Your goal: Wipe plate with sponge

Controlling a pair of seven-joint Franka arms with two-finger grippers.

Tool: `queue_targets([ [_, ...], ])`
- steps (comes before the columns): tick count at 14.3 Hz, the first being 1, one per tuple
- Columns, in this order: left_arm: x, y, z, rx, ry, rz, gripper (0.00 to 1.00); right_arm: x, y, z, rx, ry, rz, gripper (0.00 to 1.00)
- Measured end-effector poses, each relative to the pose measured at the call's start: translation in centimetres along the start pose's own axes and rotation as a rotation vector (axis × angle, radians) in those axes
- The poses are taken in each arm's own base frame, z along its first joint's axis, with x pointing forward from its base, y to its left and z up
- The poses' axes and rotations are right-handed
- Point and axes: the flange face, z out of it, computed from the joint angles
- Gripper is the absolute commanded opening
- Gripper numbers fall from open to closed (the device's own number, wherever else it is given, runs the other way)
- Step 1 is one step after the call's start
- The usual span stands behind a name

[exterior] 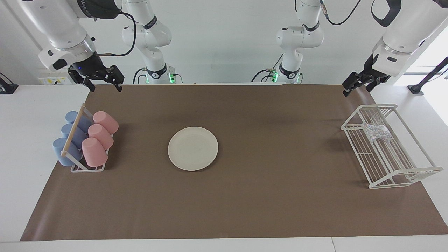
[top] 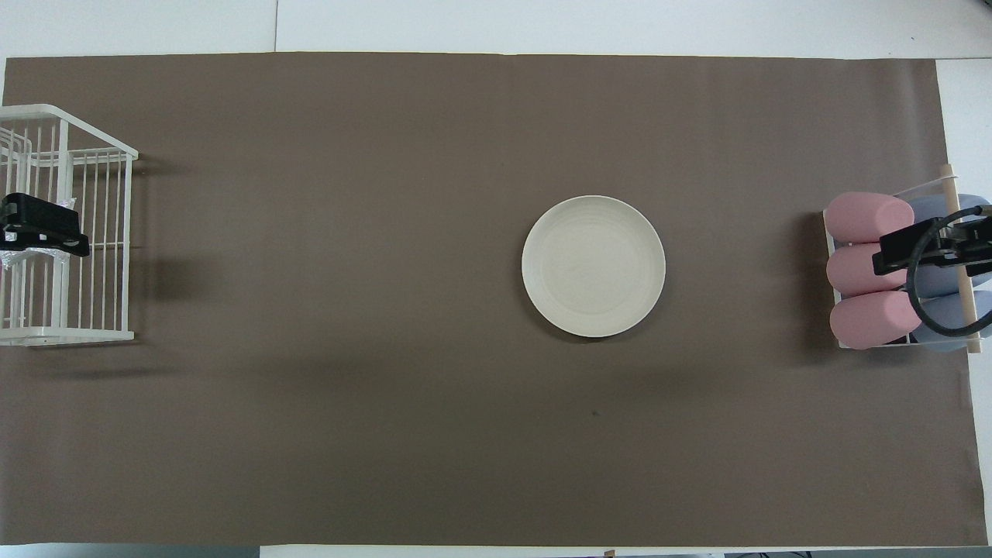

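Observation:
The cream-white plate (exterior: 193,148) lies flat near the middle of the brown mat and also shows in the overhead view (top: 593,266). The silvery sponge (exterior: 376,131) lies in the white wire rack (exterior: 395,169) at the left arm's end of the table. In the overhead view the sponge (top: 15,260) is mostly hidden under the gripper. My left gripper (exterior: 356,87) hangs open and empty, high over the rack (top: 101,225) and well above the sponge. My right gripper (exterior: 105,87) waits open and empty, high over the cup holder.
A wire holder with three pink cups (exterior: 99,140) and three blue cups (exterior: 71,134) lying on their sides stands at the right arm's end of the table. It also shows in the overhead view (top: 868,267). The brown mat (exterior: 266,196) covers the table.

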Motion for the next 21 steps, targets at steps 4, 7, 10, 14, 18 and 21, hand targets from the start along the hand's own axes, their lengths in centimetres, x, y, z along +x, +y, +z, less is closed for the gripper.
queue_targets([
  [4, 0.1, 0.4, 3.2, 0.170, 0.021, -0.029, 1.00, 0.0, 0.0, 0.0, 0.000, 0.000, 0.000, 1.00],
  [7, 2.4, 1.9, 7.1, 0.349, 0.024, -0.006, 1.00, 0.0, 0.0, 0.0, 0.000, 0.000, -0.001, 1.00],
  [10, 5.8, 3.9, 13.2, 0.542, 0.001, 0.062, 1.00, 0.0, 0.0, 0.0, 0.000, 0.000, -0.001, 1.00],
  [14, 9.9, 4.7, 19.1, 0.767, -0.011, 0.148, 1.00, 0.0, -0.1, 0.0, 0.000, 0.000, -0.001, 1.00],
  [18, 11.7, 4.9, 20.7, 0.862, -0.007, 0.173, 1.00, 0.0, -0.1, 0.0, 0.000, 0.000, -0.001, 1.00],
  [21, 11.6, 4.7, 20.8, 0.872, -0.022, 0.169, 0.86, 0.0, -0.1, 0.0, 0.000, 0.000, -0.001, 1.00],
])
